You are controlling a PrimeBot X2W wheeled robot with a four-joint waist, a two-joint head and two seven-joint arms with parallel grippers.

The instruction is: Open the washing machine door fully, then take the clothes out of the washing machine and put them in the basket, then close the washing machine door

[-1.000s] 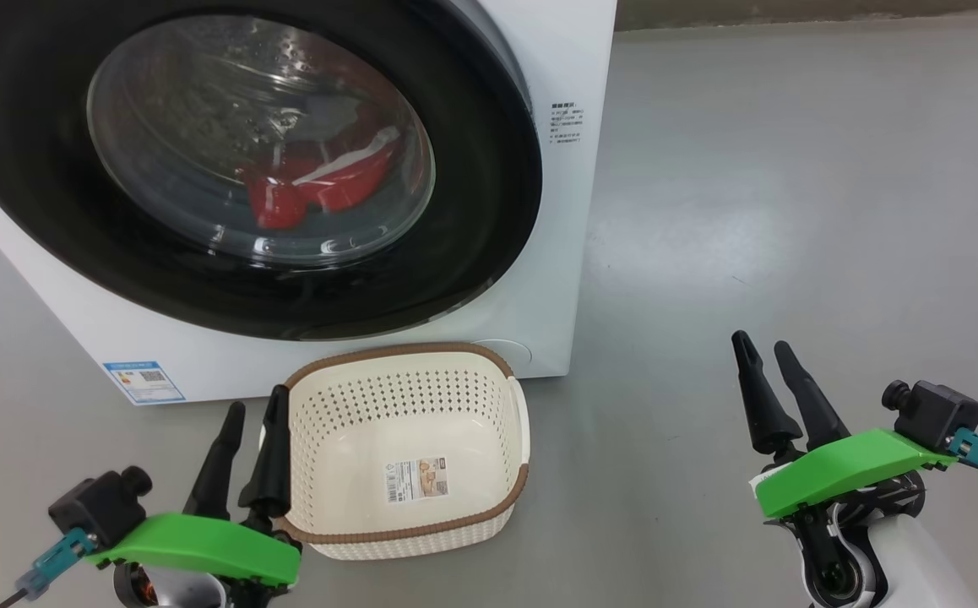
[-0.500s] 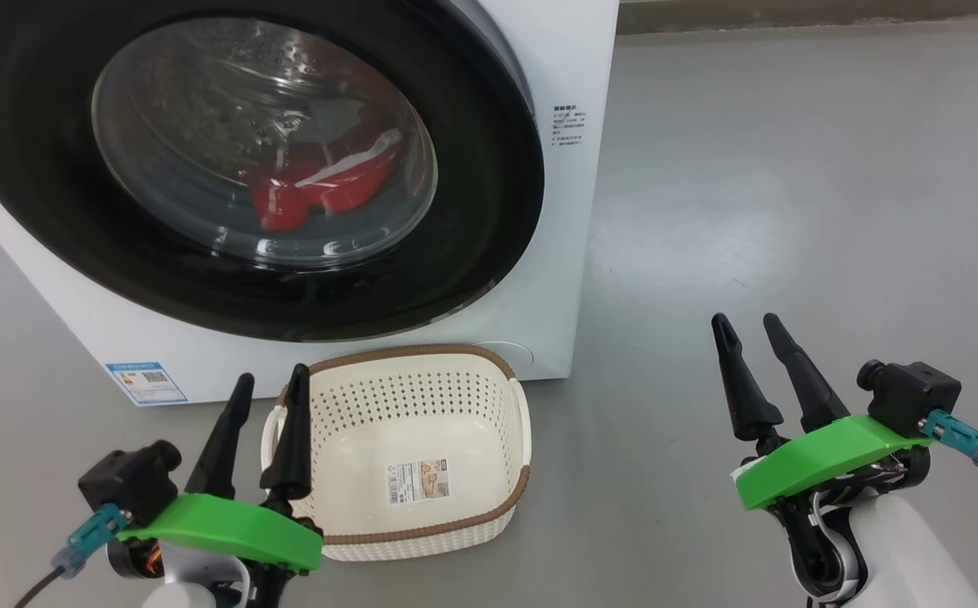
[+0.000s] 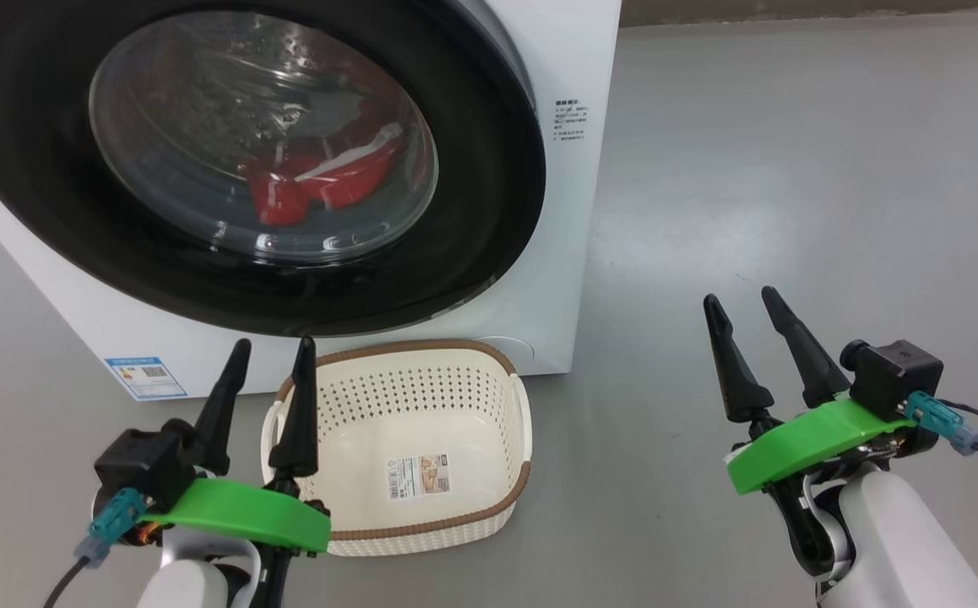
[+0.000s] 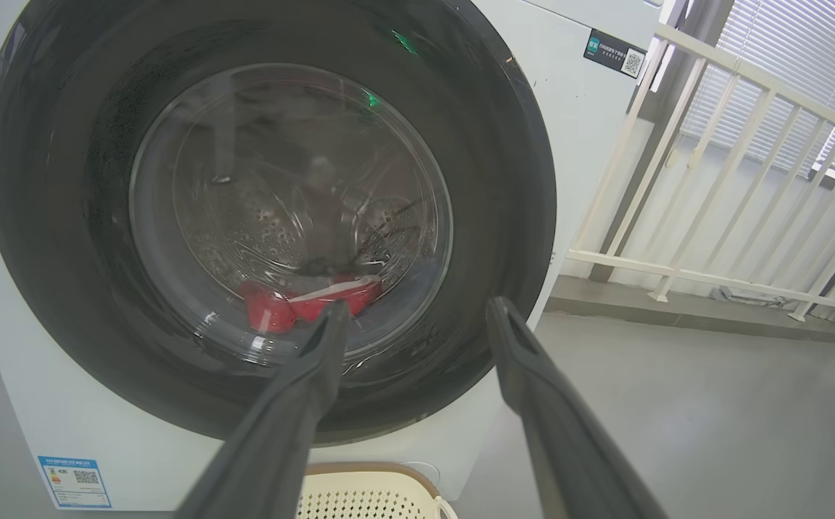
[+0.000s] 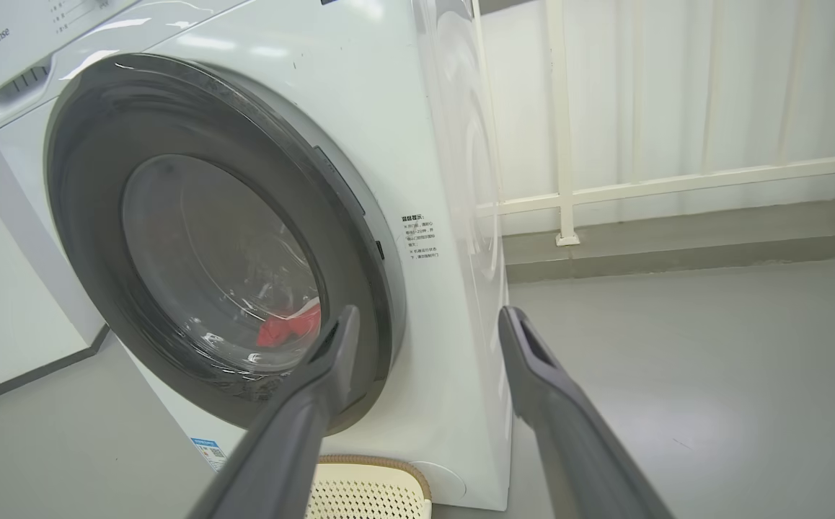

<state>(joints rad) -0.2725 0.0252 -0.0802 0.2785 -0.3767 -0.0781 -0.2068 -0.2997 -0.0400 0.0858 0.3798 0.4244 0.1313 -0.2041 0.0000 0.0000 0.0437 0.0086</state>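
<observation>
- Two grippers show in your head view, both w/ fingers spread apart and gripping nothing: left gripper [image 3: 274,342] at near left, right gripper [image 3: 740,295] at near right.
- Left gripper's right finger overlaps the left rim of the basket [image 3: 404,397] in the head view; can't tell if they touch.
- Right gripper hangs over bare grey floor [image 3: 793,169], well apart from basket & machine.
- Washing machine [image 3: 569,253] stands far left: white body, small blue label [image 3: 144,377] at its near-left base.
- Washing machine door [image 3: 489,169]: wide black rim, bulging glass centre. In your right wrist view it lies flush on the machine front, i.e. closed.
- Clothes [image 3: 320,181]: red w/ a white stripe, inside the drum, seen through the lower part of the glass.
- Basket sits upright on the floor just in front of the machine, below the door; sticker [image 3: 417,477] on its bottom.
- Your left wrist view looks along the fingers at the door's lower half; white railing [image 4: 713,144] runs right of the machine.
</observation>
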